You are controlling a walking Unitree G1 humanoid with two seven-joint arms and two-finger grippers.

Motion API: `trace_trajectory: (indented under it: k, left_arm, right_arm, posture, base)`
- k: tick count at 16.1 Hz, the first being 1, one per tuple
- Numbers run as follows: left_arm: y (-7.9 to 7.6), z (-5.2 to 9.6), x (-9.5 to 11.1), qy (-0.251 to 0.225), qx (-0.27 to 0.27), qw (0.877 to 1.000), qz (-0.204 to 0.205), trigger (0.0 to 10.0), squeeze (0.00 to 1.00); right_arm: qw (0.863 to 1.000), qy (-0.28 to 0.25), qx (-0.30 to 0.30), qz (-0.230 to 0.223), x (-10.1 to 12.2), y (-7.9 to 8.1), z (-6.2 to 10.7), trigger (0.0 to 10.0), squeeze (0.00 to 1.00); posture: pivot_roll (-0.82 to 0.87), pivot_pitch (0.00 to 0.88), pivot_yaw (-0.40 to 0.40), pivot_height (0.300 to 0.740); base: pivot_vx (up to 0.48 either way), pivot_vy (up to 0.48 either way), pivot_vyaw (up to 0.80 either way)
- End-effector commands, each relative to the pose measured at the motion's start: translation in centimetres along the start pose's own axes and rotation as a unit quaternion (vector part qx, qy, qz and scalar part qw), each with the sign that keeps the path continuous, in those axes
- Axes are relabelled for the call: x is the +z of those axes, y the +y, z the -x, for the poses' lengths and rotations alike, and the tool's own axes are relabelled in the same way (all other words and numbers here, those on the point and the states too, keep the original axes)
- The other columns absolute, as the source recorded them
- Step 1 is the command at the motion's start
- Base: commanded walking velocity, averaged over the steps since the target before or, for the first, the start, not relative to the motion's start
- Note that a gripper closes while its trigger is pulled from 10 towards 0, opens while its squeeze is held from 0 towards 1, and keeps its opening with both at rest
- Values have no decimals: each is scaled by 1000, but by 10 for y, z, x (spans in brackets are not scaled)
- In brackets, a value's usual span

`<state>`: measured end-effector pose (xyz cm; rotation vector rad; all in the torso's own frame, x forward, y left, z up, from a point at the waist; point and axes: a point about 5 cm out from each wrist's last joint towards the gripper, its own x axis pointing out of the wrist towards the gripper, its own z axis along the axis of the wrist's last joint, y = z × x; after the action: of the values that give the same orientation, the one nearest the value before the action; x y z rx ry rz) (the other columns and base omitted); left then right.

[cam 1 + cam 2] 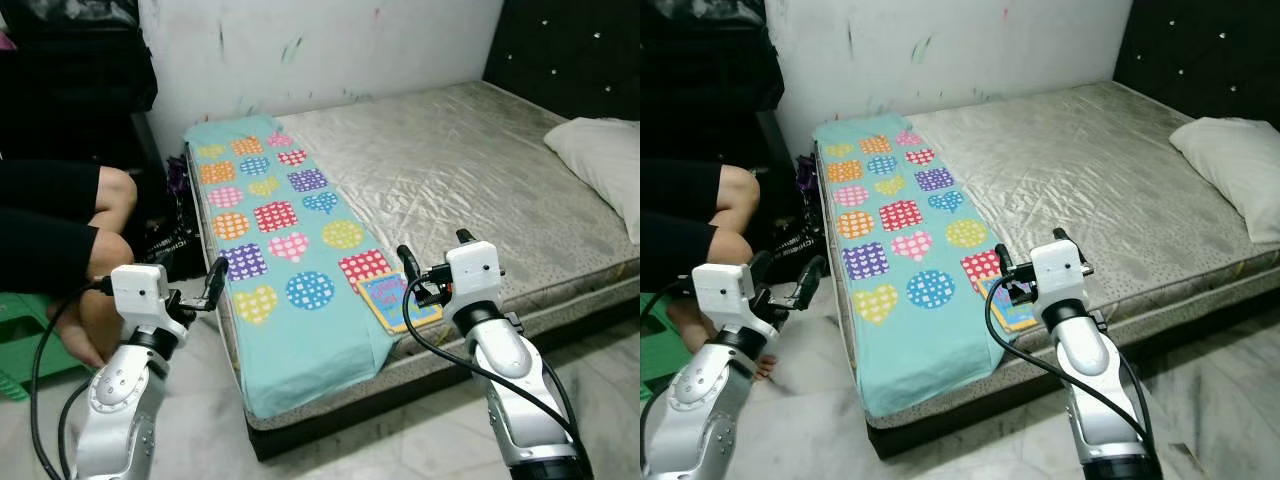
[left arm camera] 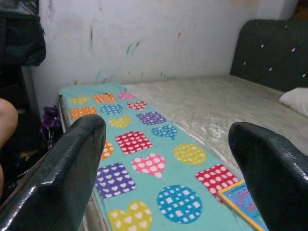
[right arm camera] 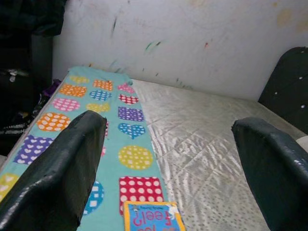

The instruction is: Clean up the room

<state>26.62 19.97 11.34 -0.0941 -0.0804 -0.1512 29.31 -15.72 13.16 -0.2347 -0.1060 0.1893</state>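
Fleecy matt blanket (image 1: 280, 250), shiny quilted mattress (image 1: 470, 160)

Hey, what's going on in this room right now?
The robot stands at the side of a bed, both arms raised toward it. Its left gripper and right gripper are open and hold nothing. A turquoise blanket with coloured hearts and dots lies along the mattress edge, and a small book rests on it just ahead of the right gripper. A pillow lies at the far end. A person sits to the robot's left.
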Motion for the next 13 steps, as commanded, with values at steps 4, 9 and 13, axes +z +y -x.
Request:
trace_trajectory:
  k: [4,9,13]
  left_arm:
    - [-1,-2,5,-8,-7,1000,0,10000,0]
    - [1,-4,4,-4,7,1000,0,10000,0]
    - [2,-4,3,-5,19,1000,-2,10000,0]
  right_arm:
    - [1000,-1,4,1,0,0,0,10000,0]
    - [1000,-3,3,1,1,-1,-1,10000,0]
    - [1000,-4,3,3,1,-1,-1,10000,0]
  posture:
    - [-83,0,24,740]
    - [-85,0,25,740]
    - [-87,0,23,740]
  base:
    - [277,0,0]
    - [102,0,313]
    - [0,0,253]
